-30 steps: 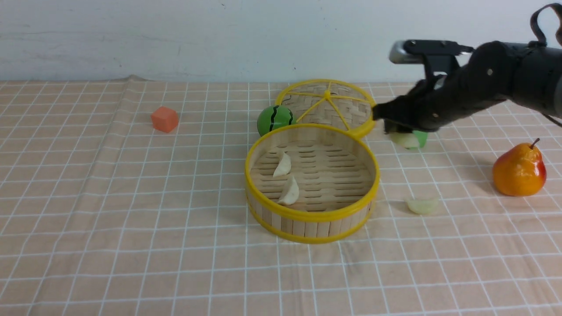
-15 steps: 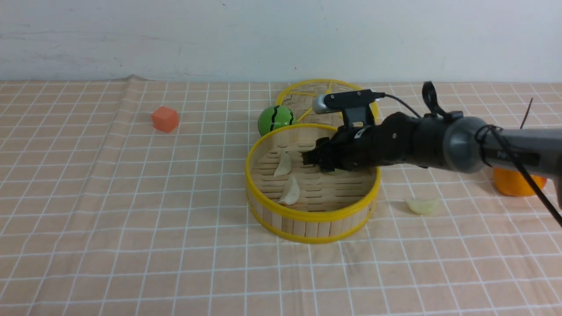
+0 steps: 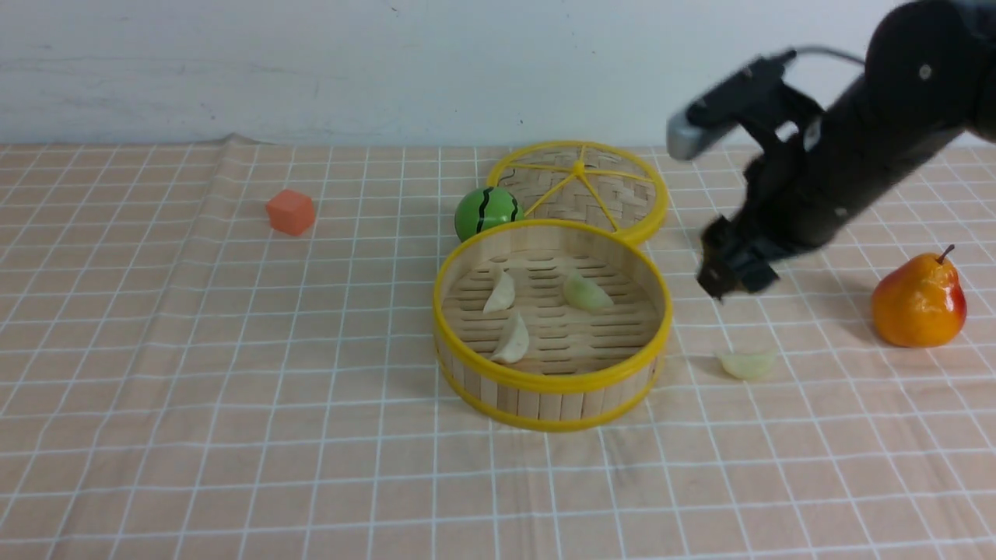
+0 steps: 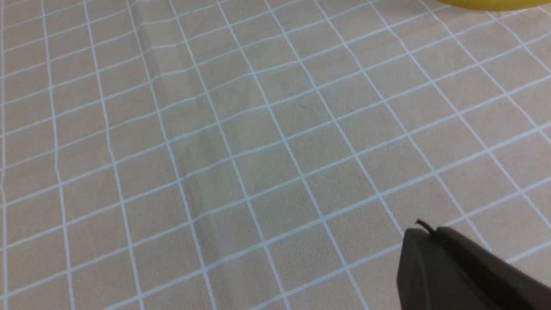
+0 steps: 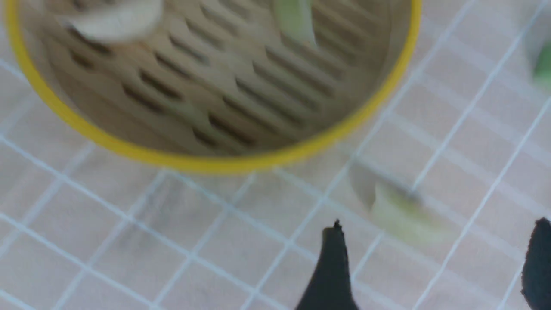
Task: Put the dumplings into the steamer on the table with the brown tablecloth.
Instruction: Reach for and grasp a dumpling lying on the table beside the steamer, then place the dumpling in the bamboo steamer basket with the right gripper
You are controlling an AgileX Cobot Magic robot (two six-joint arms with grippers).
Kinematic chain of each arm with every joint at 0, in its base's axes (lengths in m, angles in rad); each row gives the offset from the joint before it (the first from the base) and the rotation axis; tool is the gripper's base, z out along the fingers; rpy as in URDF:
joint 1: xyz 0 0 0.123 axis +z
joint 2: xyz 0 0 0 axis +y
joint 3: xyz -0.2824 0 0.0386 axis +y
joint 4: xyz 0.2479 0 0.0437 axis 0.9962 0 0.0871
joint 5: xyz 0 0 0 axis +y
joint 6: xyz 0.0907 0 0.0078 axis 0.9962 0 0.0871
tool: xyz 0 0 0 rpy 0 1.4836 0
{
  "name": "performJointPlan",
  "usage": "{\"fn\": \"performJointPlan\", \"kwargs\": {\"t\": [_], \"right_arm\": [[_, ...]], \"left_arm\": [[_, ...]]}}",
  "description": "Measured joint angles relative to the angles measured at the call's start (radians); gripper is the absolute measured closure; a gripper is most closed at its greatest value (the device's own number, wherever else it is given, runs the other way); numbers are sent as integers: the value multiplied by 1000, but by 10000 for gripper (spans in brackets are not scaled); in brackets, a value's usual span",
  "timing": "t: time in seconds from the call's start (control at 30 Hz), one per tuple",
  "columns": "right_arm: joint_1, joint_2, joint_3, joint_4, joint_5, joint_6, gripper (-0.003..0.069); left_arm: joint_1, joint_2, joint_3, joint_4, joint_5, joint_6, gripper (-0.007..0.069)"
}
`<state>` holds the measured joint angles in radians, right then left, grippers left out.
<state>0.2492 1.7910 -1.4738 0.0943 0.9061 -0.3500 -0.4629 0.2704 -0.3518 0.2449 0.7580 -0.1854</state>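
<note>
Three of the four dumplings point(image 3: 513, 340) lie on the slatted floor of the steamer point(image 3: 545, 383); two pale ones sit toward my left side of the basket, and a greenish dumpling point(image 3: 585, 293) rests nearer its middle, apart from the pair; by my reckoning the job is three-quarters done. One last dumpling point(image 3: 748, 364) is out on the brown tablecloth point(image 3: 233, 389), near the steamer on my right, between the basket and the pear point(image 3: 920, 299); it touches neither.

My right gripper point(image 3: 725, 278) hangs in the air just right of the steamer's rim, higher than that last dumpling; its jaws are spread wide and hold nothing; in the right wrist view the two dark fingers point(image 5: 331, 271) stand well apart, with the blurred dumpling lying on the cloth ahead of them. My left gripper point(image 4: 430, 254) is pressed together, with nothing in it that I can see; it looks down on bare checked cloth, away from the work, and only a sliver of yellow rim shows at the edge of its view.

What is left, as I judge it: lower the right gripper over the last dumpling, pinch it, carry it over the yellow rim and let go inside. The lid point(image 3: 580, 187), the striped green ball point(image 3: 486, 211) and the orange cube point(image 3: 291, 211) need no touching.
</note>
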Motion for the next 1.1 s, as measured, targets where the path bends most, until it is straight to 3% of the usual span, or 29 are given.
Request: {"fn": "performJointPlan", "kwargs": {"t": [0.13,0.3,0.57,0.6,0.63,0.67,0.8,0.93,1.0,1.03,1.1], "right_arm": [[-50,104,63,-12,-52,26,178],[-37,148,66,-13,-178,19,228],[-30,250,64,-48,-281,-114,260],[-30,256,58,-48,-276,-114,308],[-30,256,58,-48,-276,-114,308],[-29,260,54,-40,-260,-113,390],[-27,260,22,-40,-210,-102,488],[-29,240,-48,29,-28,-53,496],[-29,193,-120,185,55,-54,498],[-29,185,-124,199,59,-55,498],[-24,146,-167,393,52,-105,498]], "left_arm": [[0,0,0,-1,-3,0,634],[0,0,0,-1,-3,0,631],[0,0,0,-1,-1,0,628],[0,0,0,-1,2,0,627],[0,0,0,-1,2,0,627],[0,0,0,-1,3,0,626],[0,0,0,-1,5,0,624],[0,0,0,-1,6,0,624],[0,0,0,-1,6,0,622],[0,0,0,-1,6,0,622],[0,0,0,-1,5,0,622]]}}
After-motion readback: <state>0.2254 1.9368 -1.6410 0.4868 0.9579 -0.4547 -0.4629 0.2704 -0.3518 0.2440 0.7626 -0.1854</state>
